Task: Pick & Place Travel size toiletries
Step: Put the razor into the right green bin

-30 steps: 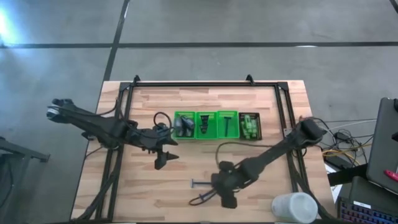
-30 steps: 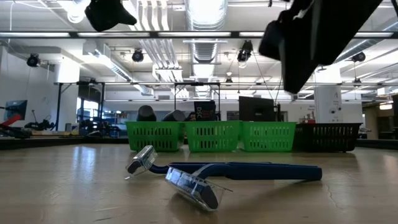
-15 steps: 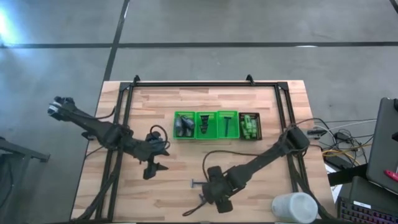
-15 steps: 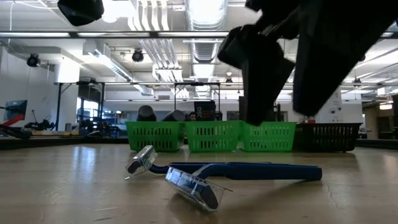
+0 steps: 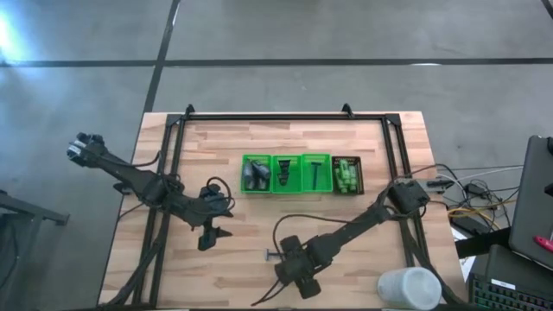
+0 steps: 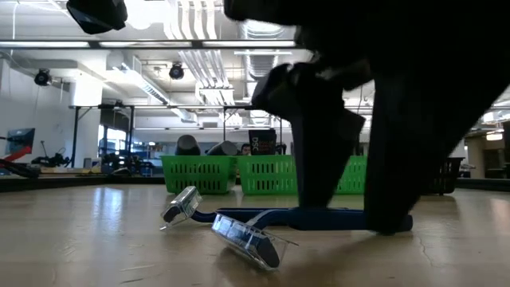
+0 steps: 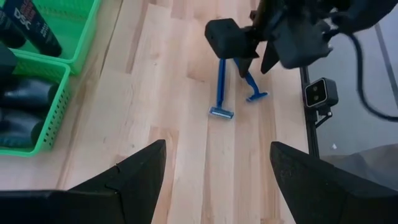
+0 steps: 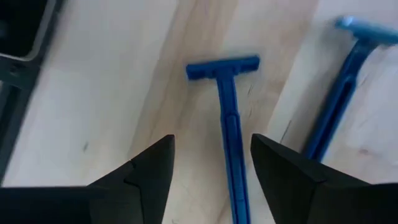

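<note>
Two blue T-shaped razors lie flat on the wood near the table's near edge (image 5: 275, 257). My right gripper (image 8: 214, 168) is open and low over them, with one razor's handle (image 8: 229, 127) between its fingers and its head (image 8: 222, 67) ahead of them. I see no touch. The second razor (image 8: 343, 87) lies beside it. In the low view both fingers (image 6: 319, 151) reach down to the table around the handle (image 6: 351, 218). My left gripper (image 7: 214, 165) is open, raised, left of the green tray (image 5: 244, 158), holding nothing.
The green three-compartment tray holds grey bottles (image 5: 255, 175), dark tubes (image 5: 283, 171) and a razor (image 5: 316, 173). A black bin (image 5: 347, 175) with green mini bottles stands at its right. A white cup (image 5: 408, 288) sits at the near right corner. Black frame rails (image 5: 285, 118) border the table.
My right gripper has moved toward the table's left and near edge and come down until its open fingers stand on either side of one razor's handle. My left gripper has drawn back from the tray toward the left and near edge. The razors have not moved.
</note>
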